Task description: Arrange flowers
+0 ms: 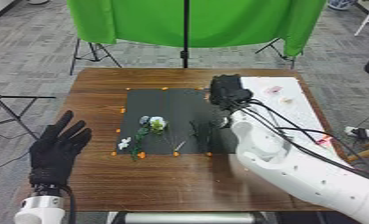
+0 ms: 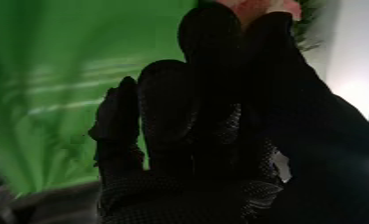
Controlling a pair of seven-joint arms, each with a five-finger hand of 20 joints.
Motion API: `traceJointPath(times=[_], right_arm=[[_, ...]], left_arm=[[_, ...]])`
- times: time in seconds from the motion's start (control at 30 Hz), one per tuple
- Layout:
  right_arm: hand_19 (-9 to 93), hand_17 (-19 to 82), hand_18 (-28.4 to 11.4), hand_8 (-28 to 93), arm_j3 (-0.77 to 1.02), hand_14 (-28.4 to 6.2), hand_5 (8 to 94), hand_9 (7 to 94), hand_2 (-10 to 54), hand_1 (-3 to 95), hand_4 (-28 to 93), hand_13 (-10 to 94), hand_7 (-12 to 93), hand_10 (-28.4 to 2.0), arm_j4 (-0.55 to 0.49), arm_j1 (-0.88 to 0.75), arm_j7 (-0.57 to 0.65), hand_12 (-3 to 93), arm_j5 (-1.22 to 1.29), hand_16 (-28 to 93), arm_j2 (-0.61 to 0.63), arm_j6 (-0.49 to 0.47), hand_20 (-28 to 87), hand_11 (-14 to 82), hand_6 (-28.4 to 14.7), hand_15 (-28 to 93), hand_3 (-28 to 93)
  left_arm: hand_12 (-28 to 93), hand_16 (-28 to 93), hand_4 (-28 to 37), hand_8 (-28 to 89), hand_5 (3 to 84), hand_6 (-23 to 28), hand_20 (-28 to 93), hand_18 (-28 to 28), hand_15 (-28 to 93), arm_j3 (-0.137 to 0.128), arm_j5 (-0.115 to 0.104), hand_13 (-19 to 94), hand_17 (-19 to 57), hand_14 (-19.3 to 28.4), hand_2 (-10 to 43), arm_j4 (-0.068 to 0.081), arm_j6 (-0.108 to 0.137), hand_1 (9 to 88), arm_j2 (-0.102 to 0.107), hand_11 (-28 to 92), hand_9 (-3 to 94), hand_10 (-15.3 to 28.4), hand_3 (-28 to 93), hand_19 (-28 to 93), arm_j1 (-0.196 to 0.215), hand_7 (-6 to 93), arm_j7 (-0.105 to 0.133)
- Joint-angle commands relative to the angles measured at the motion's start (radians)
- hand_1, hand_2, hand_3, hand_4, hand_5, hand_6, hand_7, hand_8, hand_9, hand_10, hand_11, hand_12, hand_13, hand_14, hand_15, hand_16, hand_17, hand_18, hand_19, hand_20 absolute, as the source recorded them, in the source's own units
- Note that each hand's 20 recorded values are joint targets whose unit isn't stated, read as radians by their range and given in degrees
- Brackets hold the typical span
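Nearest to us, the white right arm (image 1: 300,177) with its black cables comes in from the lower right of the head view, over the wooden table's (image 1: 198,187) lower right part. Its black-gloved right hand (image 1: 229,90) is right of centre, over the seam where the black mat (image 1: 180,102) meets the white sheet (image 1: 309,120). In the right wrist view we see a pink flower (image 2: 251,9) at the top, just by this hand; we cannot tell whether the hand grips it.

Our black-gloved left hand (image 1: 54,155) is at the left of the head view, by the table's left edge, open with fingers spread. A strip of brown wood separates it from the mat, and a wider one runs below the mat to the near edge.

On the mat's left part lie a white rose-like flower (image 1: 158,123), a grey-blue flower (image 1: 144,120) and a small white flower (image 1: 124,143). Another pink flower (image 1: 273,90) rests on the sheet, upper right. Beyond the far edge hangs a green cloth (image 1: 145,22).
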Motion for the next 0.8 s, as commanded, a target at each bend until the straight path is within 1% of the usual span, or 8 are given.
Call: traceJointPath(times=[0.03,0.13,0.23,0.27,0.33,0.4,0.53,0.8], right_arm=[[84,25,-21.4,1,-0.041,-6.2,87.4,89.8,-9.5,52.9,-28,70,15,-7.2,-0.019,-0.057,-0.010,30.1,-0.035,23,-0.103,-0.045,46,29.8,3.9,73,68],[84,24,-21.4,1,-0.055,-6.2,87.2,89.5,-9.5,52.9,-28,70,15,-7.2,-0.025,-0.063,-0.012,30.2,-0.024,22,-0.097,-0.059,46,29.9,4.0,73,68],[84,24,-21.3,1,-0.069,-6.2,86.9,89.2,-9.5,52.9,-28,70,15,-7.2,-0.022,-0.064,-0.017,30.1,-0.031,22,-0.097,-0.057,46,30.2,4.2,73,67],[84,24,-21.3,1,-0.070,-6.2,86.9,89.0,-9.5,52.8,-28,70,15,-7.2,-0.025,-0.069,-0.021,30.0,-0.037,22,-0.096,-0.061,46,30.2,4.3,73,67],[84,24,-21.4,0,-0.079,-6.3,86.4,88.7,-9.5,52.6,-28,69,15,-7.2,-0.031,-0.070,-0.024,29.8,-0.038,22,-0.091,-0.063,47,30.4,4.4,73,67],[84,24,-21.4,0,-0.089,-6.4,85.6,88.3,-9.5,52.1,-28,69,15,-7.2,-0.036,-0.072,-0.034,29.7,-0.054,22,-0.086,-0.076,47,30.6,4.6,73,67],[84,23,-21.8,-1,-0.090,-6.7,82.6,86.1,-9.5,49.7,-28,68,14,-7.8,-0.041,-0.082,-0.039,28.4,-0.060,22,-0.082,-0.089,48,31.2,4.0,74,67],[83,21,-22.1,-4,-0.093,-7.6,75.9,82.2,-9.5,43.7,-28,66,14,-8.7,-0.042,-0.075,-0.032,25.0,-0.069,22,-0.072,-0.092,50,35.3,3.5,76,71]], left_arm=[[11,-11,-28.3,-8,35.5,8.3,22,28.4,58,-0.003,0.010,21,-7.8,28.2,9.7,0.000,-0.010,19.1,-0.016,23,32.8,20.4,78,53,0.013,8.2,-0.019],[11,-11,-28.3,-8,35.6,8.4,22,28.4,58,-0.008,0.019,21,-7.8,28.3,9.7,0.000,-0.015,19.1,-0.019,23,32.8,20.5,78,53,0.014,8.2,-0.027],[11,-11,-28.3,-8,35.9,8.4,23,28.4,58,-0.009,0.016,21,-7.8,28.3,9.6,0.001,-0.010,19.2,-0.025,23,33.0,20.5,78,53,0.016,8.4,-0.031],[11,-11,-28.3,-8,35.9,8.5,23,28.4,58,-0.005,0.006,21,-7.8,28.3,9.6,0.000,-0.006,19.3,-0.010,23,33.0,20.6,78,53,0.021,8.5,-0.021],[11,-11,-28.3,-8,35.9,8.5,23,28.4,59,-0.005,0.006,21,-7.8,28.3,9.6,0.000,-0.006,19.3,-0.004,23,33.1,20.6,78,53,0.020,8.5,-0.023],[11,-11,-28.3,-8,35.9,8.5,23,28.4,59,0.002,-0.004,21,-7.7,28.3,9.6,-0.002,0.010,19.3,0.002,24,33.1,20.7,78,53,0.022,8.6,-0.013],[11,-11,-28.3,-9,35.6,8.3,23,28.4,59,-0.002,0.009,21,-7.7,28.3,9.6,-0.001,-0.004,19.3,-0.010,24,33.1,20.7,78,53,0.017,8.8,-0.031],[11,-12,-28.3,-9,35.5,8.3,23,28.4,59,-0.002,0.007,21,-7.7,28.3,9.7,-0.004,0.000,19.3,-0.011,25,33.2,20.7,78,53,0.023,9.1,-0.028]])
